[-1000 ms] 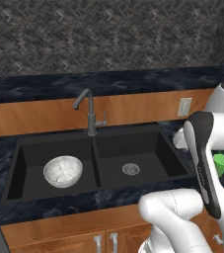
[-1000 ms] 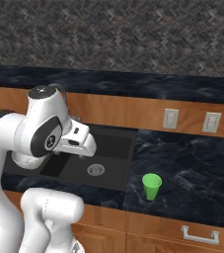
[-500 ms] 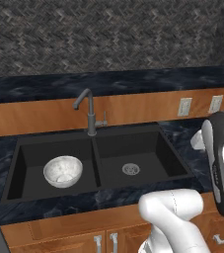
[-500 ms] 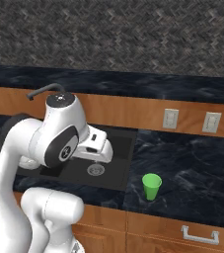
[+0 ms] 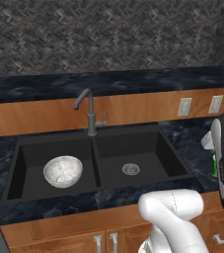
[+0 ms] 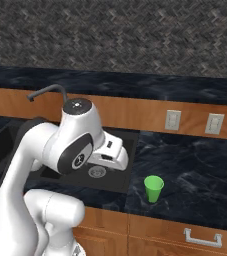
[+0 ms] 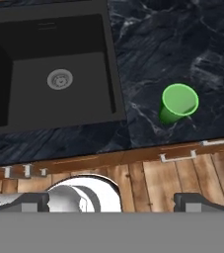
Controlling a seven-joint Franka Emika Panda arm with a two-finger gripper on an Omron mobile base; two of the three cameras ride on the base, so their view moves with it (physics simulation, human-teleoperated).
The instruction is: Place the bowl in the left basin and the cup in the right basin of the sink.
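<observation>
Already 1 of the 2 placements looks done: the bowl (image 5: 62, 171) sits upright on the floor of the left basin (image 5: 29, 157) of the sink (image 5: 96, 197), left of the central divider. What is left is the cup (image 6: 153, 188), which stands upright on the dark marbled counter (image 6: 195, 170) to the right of the sink, well apart from the right basin (image 5: 150, 153), whose floor shows nothing but its silver drain (image 5: 130, 169). From the hand view, the gripper (image 7: 112, 201) hangs above the counter's front edge with its fingertips (image 7: 34, 200) spread to their full width and nothing between them; the cup lies ahead and off to one side. So, by my judgement, about half remains: reach the cup, grasp it, carry it over the rim and set it down in the right basin.
</observation>
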